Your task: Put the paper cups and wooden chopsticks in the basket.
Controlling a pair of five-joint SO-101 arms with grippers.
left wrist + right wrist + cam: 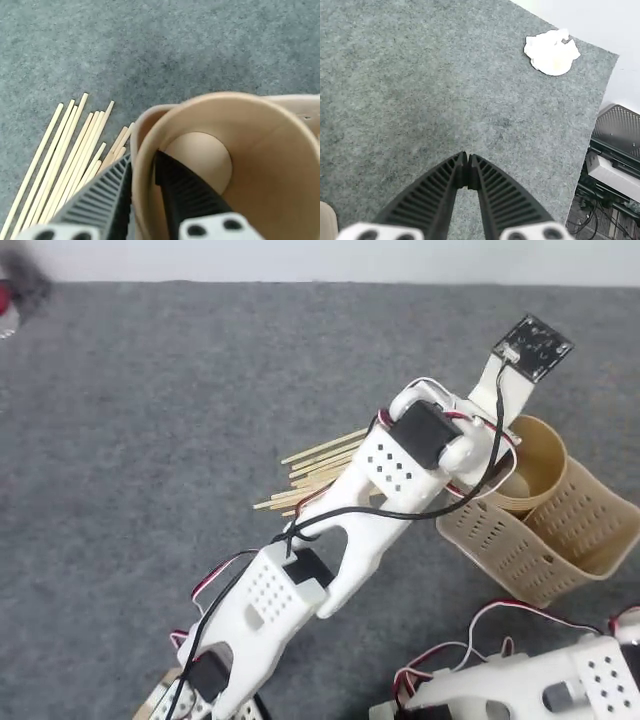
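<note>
The paper cup (250,150) sits in the mouth of the basket (500,545), its wall pinched by the left gripper (143,161), so we judge the grip just made: next we keep the jaws shut and lift the cup. The wooden chopsticks (70,150) lie beside the basket on open mat (150,440); the right gripper (468,160) is closed, empty.

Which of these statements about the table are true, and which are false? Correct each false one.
1. The left hand pinches the paper cup by its rim, one finger inside and one outside. True.
2. The wooden chopsticks are in the basket. False: they lie on the grey mat beside it.
3. The right hand is shut and empty. True.
4. The paper cup stands far from the basket. False: it is at the basket's mouth.
</note>
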